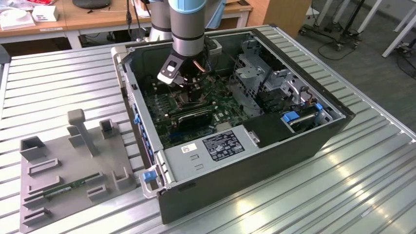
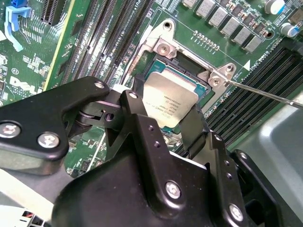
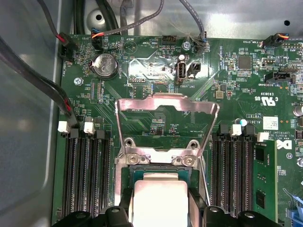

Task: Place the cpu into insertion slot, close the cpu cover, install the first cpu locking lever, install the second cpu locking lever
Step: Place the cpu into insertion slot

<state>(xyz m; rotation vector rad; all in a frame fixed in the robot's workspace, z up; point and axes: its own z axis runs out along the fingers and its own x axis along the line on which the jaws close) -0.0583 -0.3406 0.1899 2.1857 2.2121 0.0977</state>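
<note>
Inside the open computer case (image 1: 195, 180) my gripper (image 1: 184, 87) reaches down to the green motherboard (image 3: 246, 90). In both wrist views its black fingers (image 2: 135, 106) sit against two opposite sides of the cpu (image 2: 168, 100), so the gripper (image 2: 165, 113) is shut on the chip. The silvery-tan cpu (image 3: 156, 198) lies level in or just over the insertion slot (image 2: 182, 59), whose rim (image 3: 158, 161) shows beyond it. The cpu cover (image 3: 142, 103) is swung open, away from the slot. A thin metal locking lever (image 2: 270, 93) sticks out unlatched beside the slot.
Long black memory slots (image 3: 85, 179) flank the slot on both sides. Cables (image 3: 42, 75) run along the case wall. A power supply (image 1: 215, 146) and drive cage (image 1: 254, 78) crowd the case. A grey fixture (image 1: 71, 170) with a memory stick lies on the table at the exterior view's left.
</note>
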